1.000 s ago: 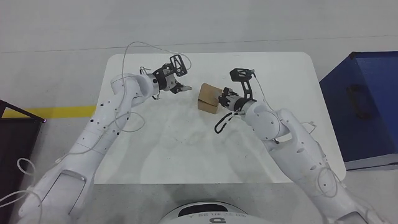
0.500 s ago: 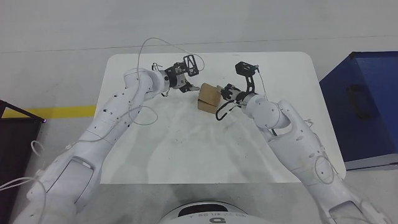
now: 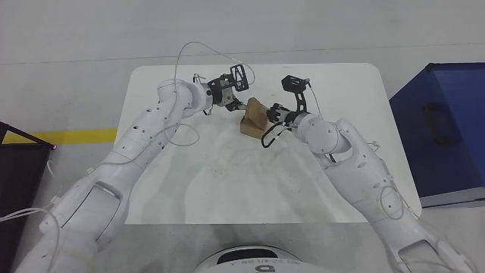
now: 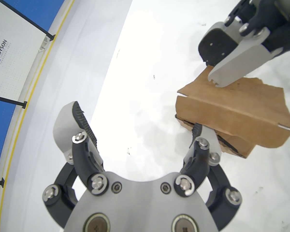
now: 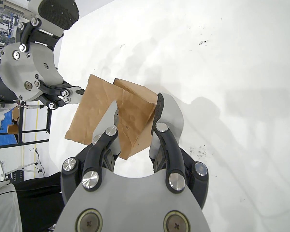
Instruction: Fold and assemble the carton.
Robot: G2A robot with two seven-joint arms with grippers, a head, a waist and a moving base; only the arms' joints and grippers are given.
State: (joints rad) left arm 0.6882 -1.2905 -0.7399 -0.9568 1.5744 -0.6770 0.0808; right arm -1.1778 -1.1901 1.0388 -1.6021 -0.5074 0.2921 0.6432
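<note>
On the white surface point(image 3: 227, 174), toward its far middle, the half-formed carton point(image 3: 255, 118) sits pinched at one panel by the right tool point(image 5: 136, 103), while the left tool point(image 4: 135, 118), spread wide, touches a lower flap, which probably needs folding in next.

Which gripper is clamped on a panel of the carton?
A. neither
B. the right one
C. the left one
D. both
B: the right gripper has its fingers on either side of a panel of the carton, while the left gripper stands wide open with only one fingertip at the carton's edge.
</note>
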